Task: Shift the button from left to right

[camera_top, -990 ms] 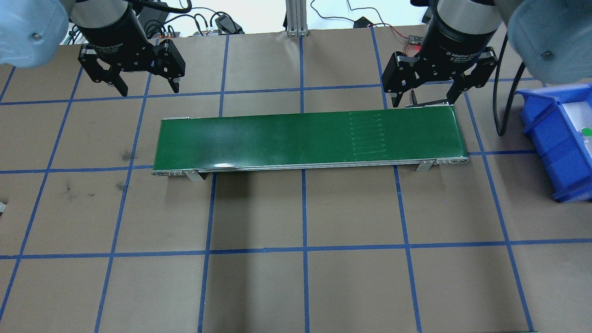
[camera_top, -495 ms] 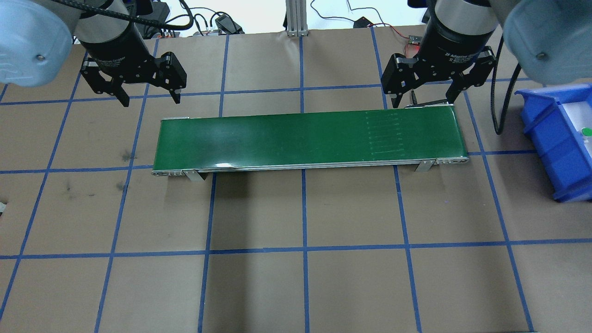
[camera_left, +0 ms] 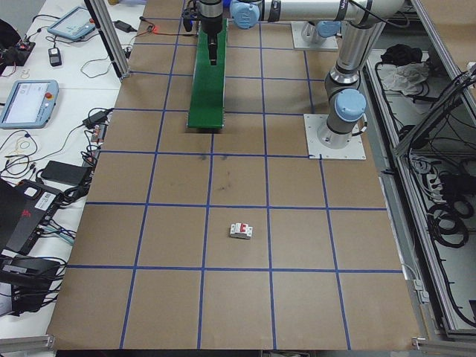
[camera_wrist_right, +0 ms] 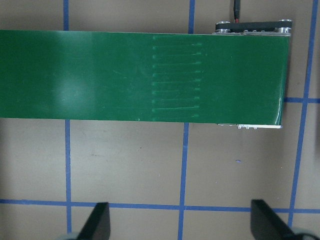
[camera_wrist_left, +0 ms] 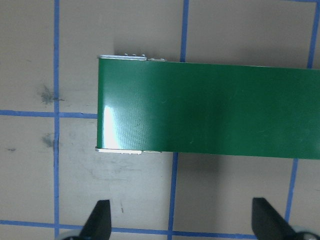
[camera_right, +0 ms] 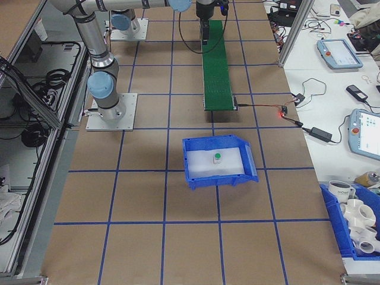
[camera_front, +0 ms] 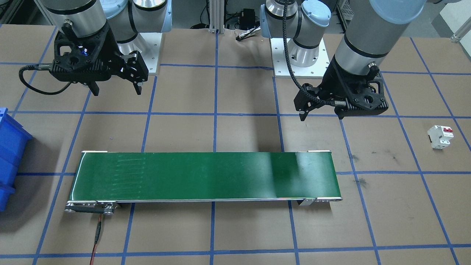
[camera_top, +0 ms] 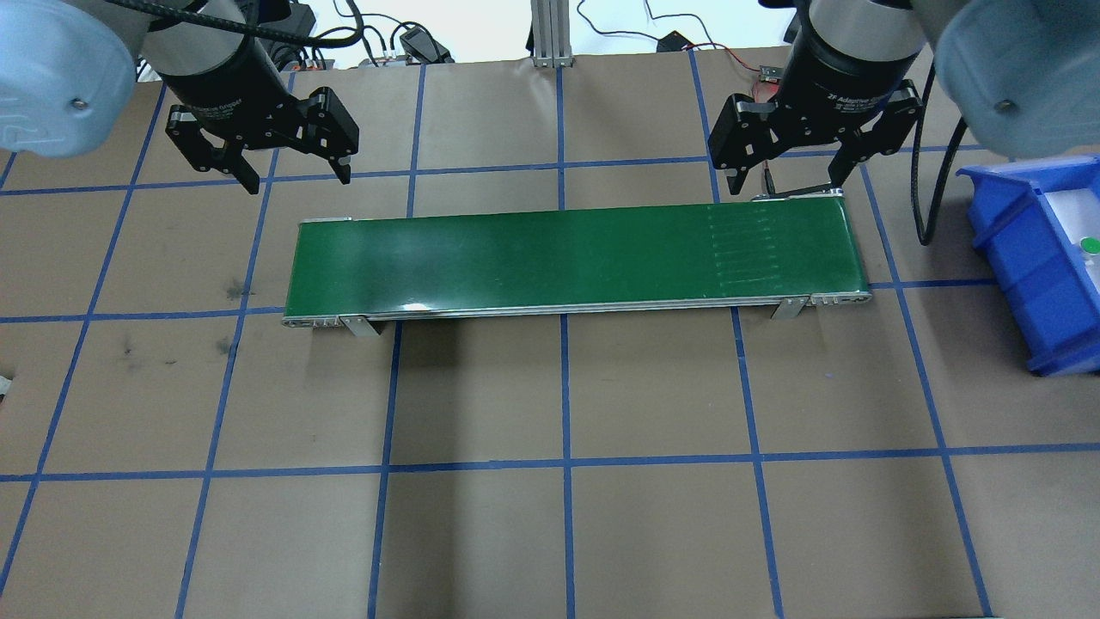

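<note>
The button, a small white body with a round green cap, lies inside the blue bin at the table's right end; the exterior right view shows the button on the bin's white floor. My left gripper hangs open and empty above the table behind the left end of the green conveyor belt. My right gripper hangs open and empty behind the belt's right end. Each wrist view shows two spread fingertips over bare table, with the belt ahead.
A white circuit breaker with red levers lies on the table beyond the belt's left end, also seen as the breaker in the exterior left view. Cables and electronics lie along the far table edge. A red-black wire runs from the belt's right end.
My left gripper has moved to the right, nearer the belt's left end. The pale seam marks on the belt have travelled to the right. The right gripper has hardly moved.
</note>
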You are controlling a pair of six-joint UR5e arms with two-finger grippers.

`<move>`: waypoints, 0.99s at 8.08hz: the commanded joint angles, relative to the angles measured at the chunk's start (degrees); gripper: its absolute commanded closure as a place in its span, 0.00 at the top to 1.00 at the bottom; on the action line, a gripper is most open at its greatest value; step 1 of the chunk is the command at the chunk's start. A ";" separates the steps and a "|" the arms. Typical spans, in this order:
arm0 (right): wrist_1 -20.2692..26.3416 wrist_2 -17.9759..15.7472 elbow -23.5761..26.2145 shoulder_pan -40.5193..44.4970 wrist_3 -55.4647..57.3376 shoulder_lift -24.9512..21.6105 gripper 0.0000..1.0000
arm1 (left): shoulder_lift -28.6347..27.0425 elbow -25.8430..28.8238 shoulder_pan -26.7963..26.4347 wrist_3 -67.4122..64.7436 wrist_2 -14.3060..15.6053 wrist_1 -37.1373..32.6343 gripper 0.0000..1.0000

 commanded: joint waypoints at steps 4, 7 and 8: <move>0.12 -0.09 -0.03 0.02 -0.09 -0.27 1.00 | -0.21 0.06 0.12 0.45 -0.70 -0.44 1.00; 0.30 -0.09 -0.03 0.02 -0.09 -0.27 1.00 | -0.21 -0.11 0.12 0.45 -0.70 -0.44 1.00; 0.30 -0.26 -0.03 -0.07 -0.09 -0.27 1.00 | -0.21 -0.37 0.12 0.45 -0.70 -0.53 1.00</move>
